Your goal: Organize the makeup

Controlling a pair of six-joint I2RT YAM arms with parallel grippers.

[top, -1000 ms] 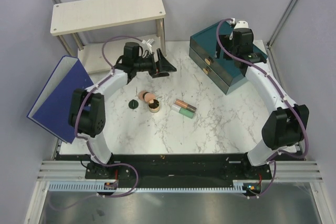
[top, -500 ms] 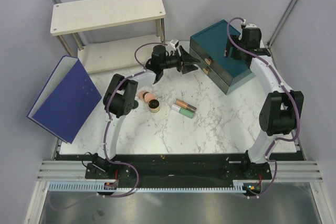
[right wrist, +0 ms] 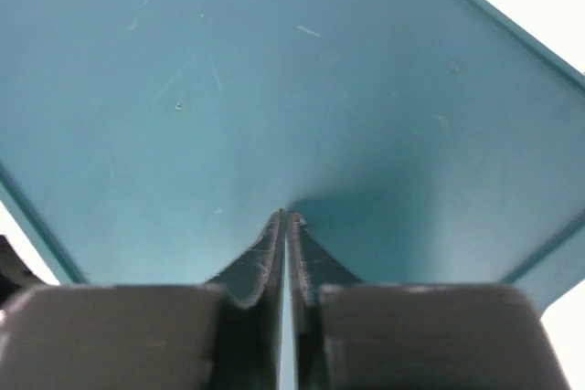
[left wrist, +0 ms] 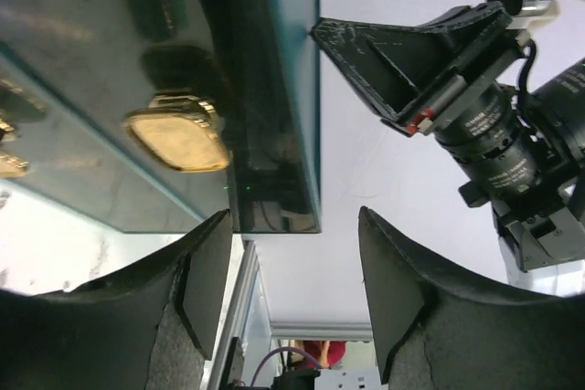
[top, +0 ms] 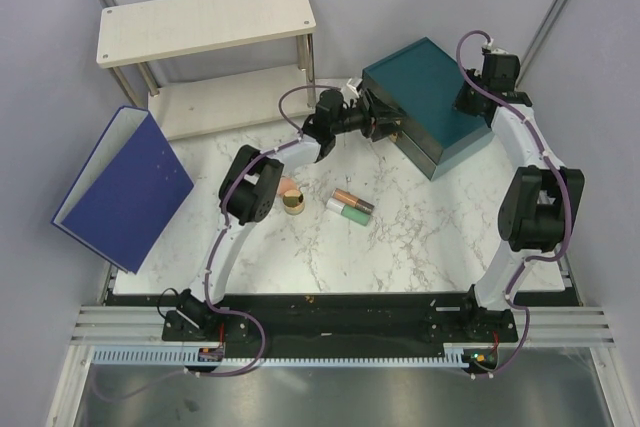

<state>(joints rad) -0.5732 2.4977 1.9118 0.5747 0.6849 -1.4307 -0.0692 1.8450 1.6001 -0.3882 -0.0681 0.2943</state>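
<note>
The makeup lies mid-table: a peach-pink compact [top: 289,187] half under my left arm, a gold-rimmed tin [top: 294,204], a copper-black tube [top: 353,197] and a mint-green tube [top: 350,211]. My left gripper [top: 387,125] [left wrist: 292,271] is stretched out to the front of the teal drawer box [top: 425,82], open with nothing between its fingers. A gold drawer handle [left wrist: 178,134] sits just left of its jaws. My right gripper [top: 467,99] [right wrist: 285,218] is shut, with its tips on the box's flat top [right wrist: 274,89].
A pale wooden shelf [top: 205,22] stands at the back left. A blue binder [top: 125,187] leans at the table's left edge. My left arm's elbow [top: 250,195] hangs over the table just left of the compact.
My left arm has swung right from the table's middle to the drawer front. My right gripper has shut and shifted toward the back right of the box top.
</note>
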